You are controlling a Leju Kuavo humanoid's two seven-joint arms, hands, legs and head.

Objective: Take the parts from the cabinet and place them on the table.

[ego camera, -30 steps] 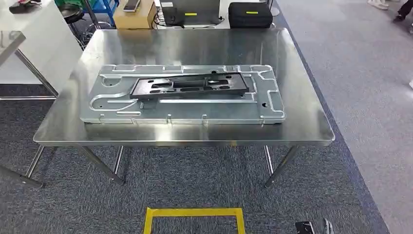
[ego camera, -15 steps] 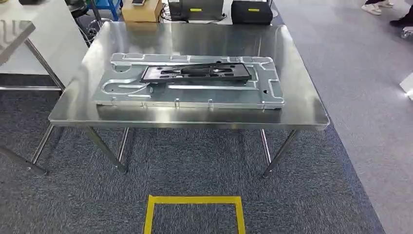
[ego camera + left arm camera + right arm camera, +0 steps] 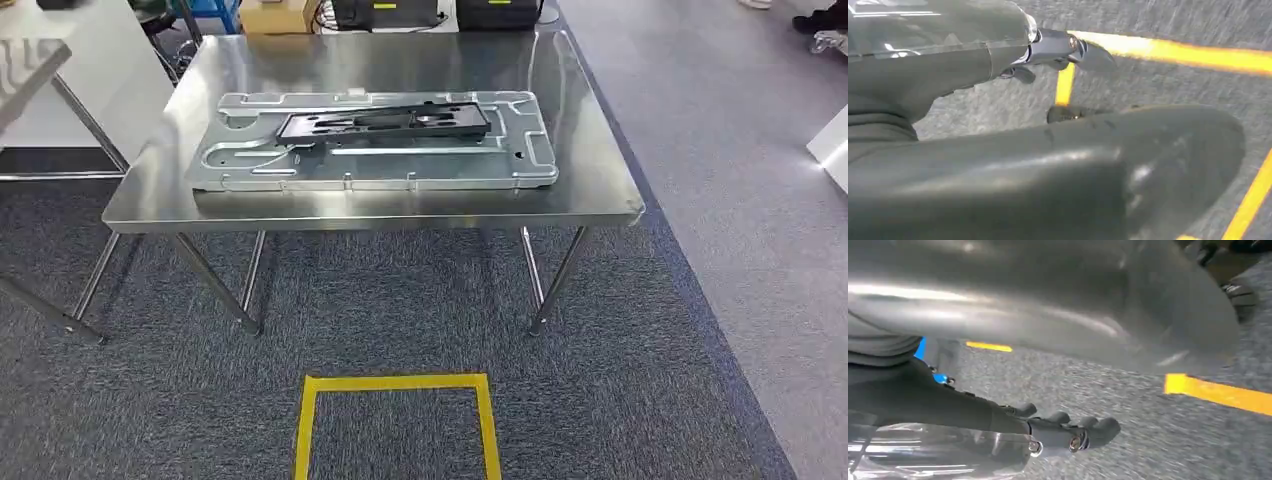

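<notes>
A large silver stamped metal panel (image 3: 250,165) lies flat on the steel table (image 3: 590,170) in the head view. A black flat bracket part (image 3: 385,123) rests on top of the panel, toward its far side. In the left wrist view my left hand (image 3: 998,150) hangs over the carpet, its thick thumb in front and its dark fingers (image 3: 1068,47) stretched out, holding nothing. My right hand (image 3: 1048,305) likewise hangs above the carpet in the right wrist view, with its fingers (image 3: 1068,432) extended and nothing in them.
A yellow tape square (image 3: 395,383) marks the dark carpet in front of the table. Another table (image 3: 40,60) stands at the left. Cardboard boxes and black cases (image 3: 495,12) sit behind the steel table. Lighter floor runs along the right, with a white object (image 3: 830,150) at the edge.
The whole picture has shifted: the table now sits higher and farther off, and more carpet shows below it. The panel and black bracket lie as before on the table.
</notes>
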